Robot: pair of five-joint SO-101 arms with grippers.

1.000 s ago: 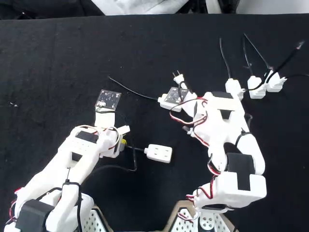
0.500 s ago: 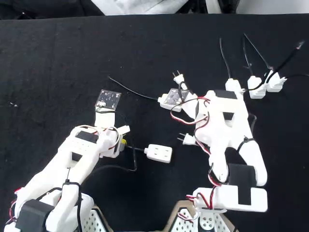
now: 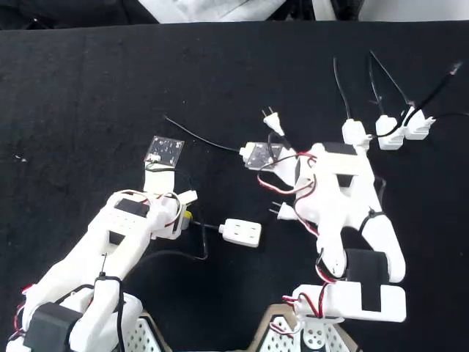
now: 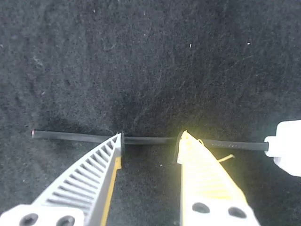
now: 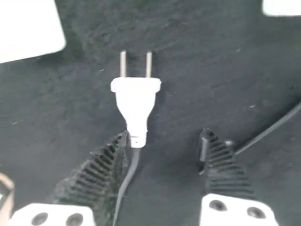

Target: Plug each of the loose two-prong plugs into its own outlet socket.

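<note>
A white two-prong plug lies flat on the black cloth. Its prongs point toward the white outlet socket. My right gripper is open just behind it, and the plug's tail and cord run along the inside of one finger. In the high view this plug lies right of the socket. My left gripper is open, with both tips set down crosswise over the socket's black cord. A second loose plug lies farther back.
Three white socket blocks with black cords sit at the back right. A thin black cord trails left from a white socket block near the right gripper. The white socket body shows at the edge of the left wrist view.
The right arm has moved only a little, and a plug lies in sight right of the socket. The left arm has not moved.
</note>
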